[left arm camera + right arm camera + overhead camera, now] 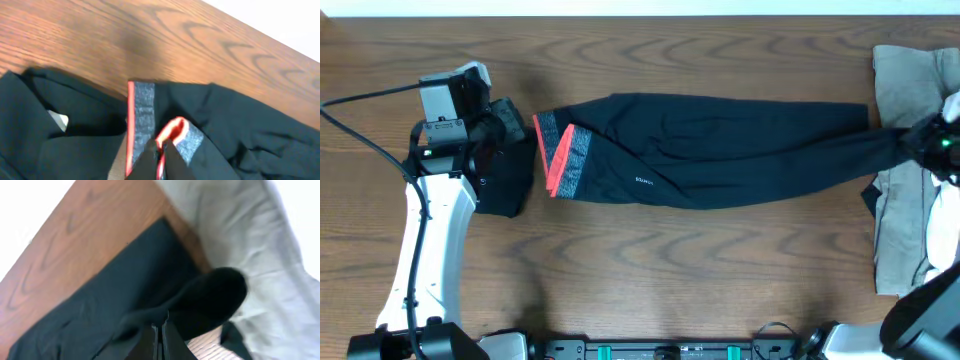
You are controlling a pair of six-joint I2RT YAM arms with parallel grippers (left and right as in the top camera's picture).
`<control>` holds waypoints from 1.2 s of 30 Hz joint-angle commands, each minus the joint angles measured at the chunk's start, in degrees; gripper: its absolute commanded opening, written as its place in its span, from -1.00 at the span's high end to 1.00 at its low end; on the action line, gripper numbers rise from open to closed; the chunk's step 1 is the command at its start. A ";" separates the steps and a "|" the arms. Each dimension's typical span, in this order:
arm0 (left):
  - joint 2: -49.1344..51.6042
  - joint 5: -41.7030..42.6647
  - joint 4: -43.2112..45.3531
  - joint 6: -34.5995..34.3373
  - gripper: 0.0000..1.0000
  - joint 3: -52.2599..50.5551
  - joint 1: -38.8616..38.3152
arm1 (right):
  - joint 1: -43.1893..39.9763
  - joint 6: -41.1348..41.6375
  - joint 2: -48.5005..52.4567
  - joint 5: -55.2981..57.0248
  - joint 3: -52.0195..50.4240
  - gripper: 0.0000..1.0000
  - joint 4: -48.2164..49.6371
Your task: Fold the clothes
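Observation:
Long black pants (720,145) lie stretched across the table, with the grey waistband edged red-orange (563,155) at the left end. My left gripper (527,132) is at that end. In the left wrist view its jaws (161,146) are slightly open in front of the red-orange edge of the waistband (142,107). My right gripper (908,142) is at the far right, shut on the end of one leg. In the right wrist view the black fabric (200,300) wraps over the closed gripper (161,327).
A khaki and pale garment (910,80) lies at the right edge, partly under the held leg end, and shows as light cloth (260,245) in the right wrist view. Another black piece (505,185) lies under the left arm, and its white label (58,120) shows.

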 commanded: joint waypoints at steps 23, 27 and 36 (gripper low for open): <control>24.74 5.53 9.01 6.12 0.22 1.03 -8.76 | 1.70 0.07 2.23 -1.20 0.79 0.97 -4.48; 24.50 7.04 9.20 6.16 0.82 1.03 -8.74 | 1.70 0.07 2.23 -1.18 0.79 0.97 -4.48; 16.92 8.00 5.18 5.73 0.88 1.57 -7.28 | 1.70 0.07 2.23 -1.20 0.79 0.98 -4.52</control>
